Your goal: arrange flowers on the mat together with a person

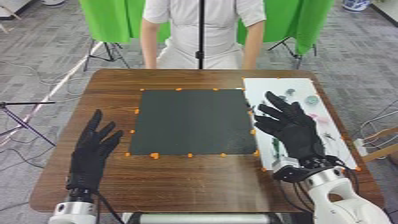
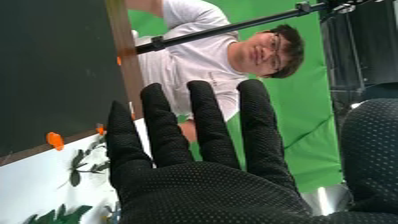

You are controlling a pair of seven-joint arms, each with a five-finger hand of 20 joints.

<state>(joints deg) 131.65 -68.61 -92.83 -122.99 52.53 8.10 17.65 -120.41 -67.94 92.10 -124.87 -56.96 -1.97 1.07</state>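
Observation:
In the head view the dark mat (image 1: 194,121) lies flat on the table with nothing on it. Flowers and leafy stems lie on a white board at its right, among them a pink flower (image 1: 321,118). My right hand (image 1: 293,131) is over that board, open, covering part of the stems. On the left, my left hand (image 1: 91,152) is open beside the mat, holding nothing. The right wrist view has my right hand (image 2: 209,192) with fingers straight and apart, near green leaves (image 2: 62,216) on the white board.
Orange markers ring the mat and the white board (image 1: 277,86) on the brown table (image 1: 115,82). A person sits at the far edge, with a thin black pole (image 1: 201,37) before them. Green cloth hangs behind.

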